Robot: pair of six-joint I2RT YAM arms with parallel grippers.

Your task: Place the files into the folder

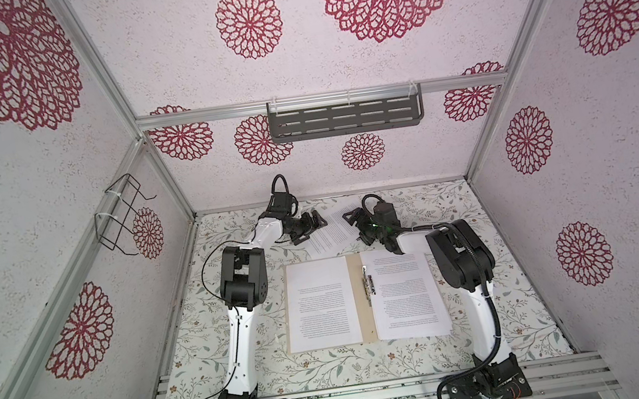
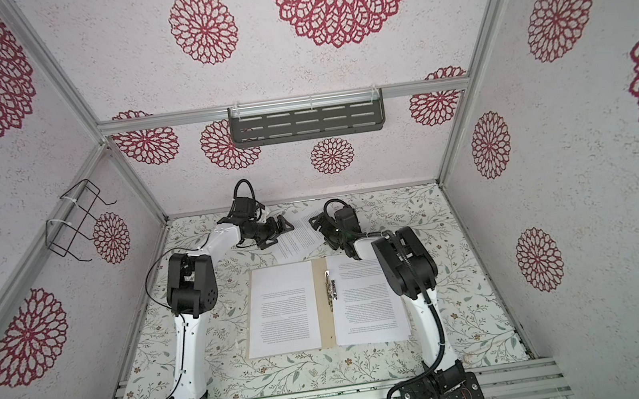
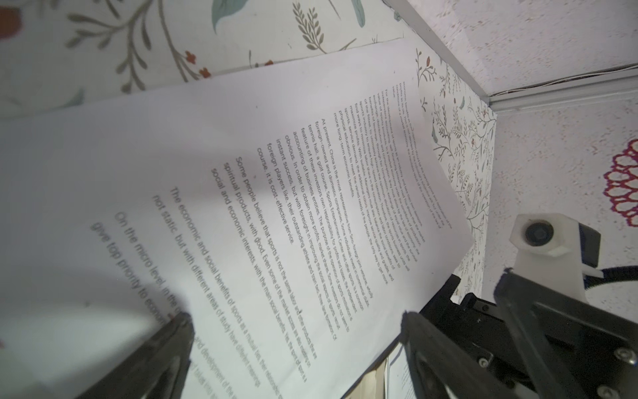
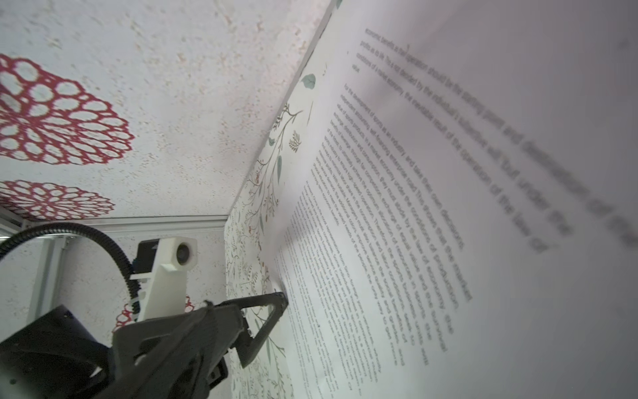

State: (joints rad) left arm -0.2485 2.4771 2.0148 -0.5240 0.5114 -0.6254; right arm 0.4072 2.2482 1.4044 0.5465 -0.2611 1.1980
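Left gripper (image 1: 315, 228), jaws apart, is touching the loose sheet (image 1: 332, 232) at twelve o'clock from the folder (image 1: 360, 308); right gripper (image 1: 352, 227), also spread, is flanking it at three o'clock

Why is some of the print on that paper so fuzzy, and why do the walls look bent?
In the right wrist view the sheet lies close to the lens, so its nearest lines blur while farther ones stay crisp; in the left wrist view it reads sharply mid-page, with soft shadows at its near end; in both top views a wide lens splays the walls and rails.
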